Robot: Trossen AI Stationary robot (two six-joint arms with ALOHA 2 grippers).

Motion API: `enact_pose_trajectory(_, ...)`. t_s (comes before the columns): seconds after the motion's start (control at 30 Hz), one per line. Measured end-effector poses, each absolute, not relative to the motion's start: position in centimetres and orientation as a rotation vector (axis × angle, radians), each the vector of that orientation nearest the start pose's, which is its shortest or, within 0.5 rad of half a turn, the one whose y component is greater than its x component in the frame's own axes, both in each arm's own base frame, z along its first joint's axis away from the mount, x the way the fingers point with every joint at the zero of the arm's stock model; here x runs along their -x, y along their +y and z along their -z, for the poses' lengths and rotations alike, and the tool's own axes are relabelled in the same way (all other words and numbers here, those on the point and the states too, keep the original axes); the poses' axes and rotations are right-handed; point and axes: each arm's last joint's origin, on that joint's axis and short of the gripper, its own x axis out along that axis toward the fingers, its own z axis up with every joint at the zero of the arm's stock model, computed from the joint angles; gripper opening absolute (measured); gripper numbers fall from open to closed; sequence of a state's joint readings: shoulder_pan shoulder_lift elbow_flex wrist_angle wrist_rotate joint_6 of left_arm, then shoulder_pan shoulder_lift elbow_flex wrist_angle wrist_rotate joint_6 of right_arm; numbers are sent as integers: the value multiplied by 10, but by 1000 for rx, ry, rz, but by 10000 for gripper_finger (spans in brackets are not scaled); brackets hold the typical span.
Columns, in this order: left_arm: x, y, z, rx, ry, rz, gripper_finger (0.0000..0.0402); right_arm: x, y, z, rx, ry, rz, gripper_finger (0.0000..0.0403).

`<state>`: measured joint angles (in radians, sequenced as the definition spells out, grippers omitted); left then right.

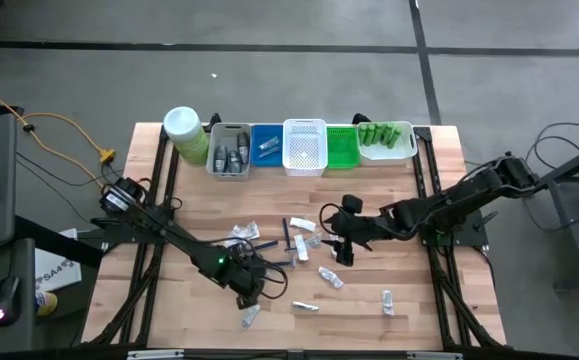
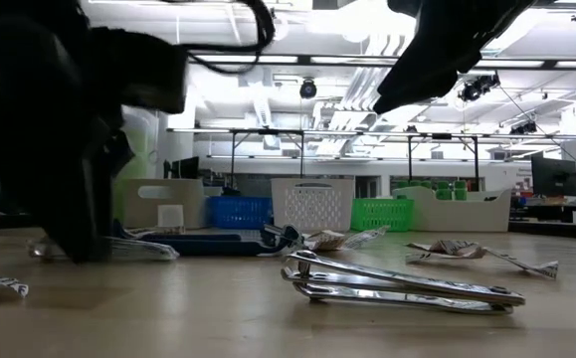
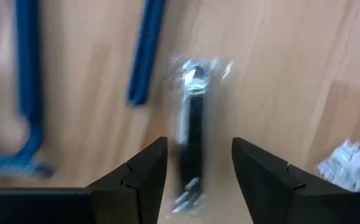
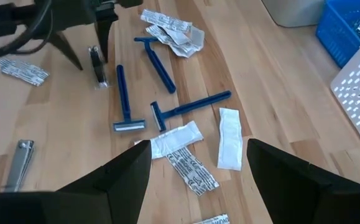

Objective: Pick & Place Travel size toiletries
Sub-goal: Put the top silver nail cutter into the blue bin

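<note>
Travel size toiletries lie scattered on the wooden table [image 1: 409, 200]. Among them are blue razors [image 4: 122, 99] [image 4: 189, 106], white sachets [image 4: 229, 137] [image 4: 173, 31] and a metal nail clipper [image 2: 397, 283]. My left gripper [image 3: 198, 142] is low over the table's near left part, pointing steeply down and open. A dark oblong piece in a clear wrapper [image 3: 192, 124] lies flat on the wood, with one finger on either side of it. My right gripper [image 4: 198, 146] hangs open above the table's middle [image 1: 341, 245], over the sachets, with nothing between its fingers.
Along the far edge stand a grey bin [image 1: 229, 150], a blue bin [image 1: 266, 145], a white basket [image 1: 305, 147], a green basket [image 1: 341, 147] and a tray of green bottles [image 1: 386, 140]. A pale-green jar [image 1: 184, 130] stands at the far left. Loose sachets [image 1: 387, 300] lie near the front.
</note>
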<state>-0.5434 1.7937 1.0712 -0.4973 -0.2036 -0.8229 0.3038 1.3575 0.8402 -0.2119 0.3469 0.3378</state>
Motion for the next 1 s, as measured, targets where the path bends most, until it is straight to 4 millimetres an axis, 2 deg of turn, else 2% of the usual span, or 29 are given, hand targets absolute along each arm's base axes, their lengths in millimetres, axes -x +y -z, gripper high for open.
enact_pose_trajectory(0.27,-287,-168,-143,241,1231,-198,168,-266,76,-229,-80,674,166,258)
enact_pose_trajectory(0.4,-285,-166,-141,224,1262,-208,130,-266,78,-229,-79,678,161,258)
enact_pose_trajectory(0.6,-283,-166,-141,232,1290,-194,49,-265,80,-229,-77,678,155,258)
enact_pose_trajectory(0.7,-283,-166,-141,241,1292,-188,48,-265,80,-228,-74,685,156,258)
enact_pose_trajectory(0.87,-289,-165,-165,206,1284,-162,48,-265,80,-228,-75,687,154,258)
enact_pose_trajectory(1.0,-296,-158,-208,141,1200,-196,48,-265,79,-228,-74,686,156,258)
